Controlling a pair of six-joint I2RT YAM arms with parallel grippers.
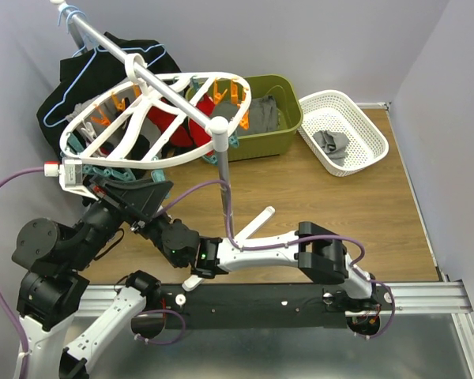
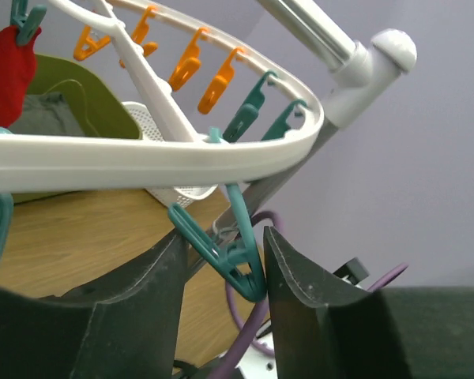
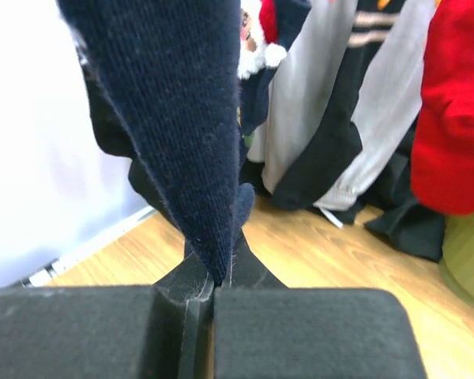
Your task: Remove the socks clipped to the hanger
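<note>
One dark navy knitted sock [image 3: 182,118], clear only wrist-side, hangs vertically, tip down, pinched by right fingers [image 3: 257,276]; left fingers [image 2: 292,272] spread around teal plastic peg [image 2: 221,253].

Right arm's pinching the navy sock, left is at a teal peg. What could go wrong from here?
1. The right gripper has its jaws shut on only the tip of the navy sock; a pull may slip it free.
2. The left gripper has its jaws open around the teal peg; if a peg is clamped on the sock, pulling could tilt the hanger.

Pale lilac walls [image 1: 300,31] enclose a wooden tabletop [image 1: 324,205].
</note>
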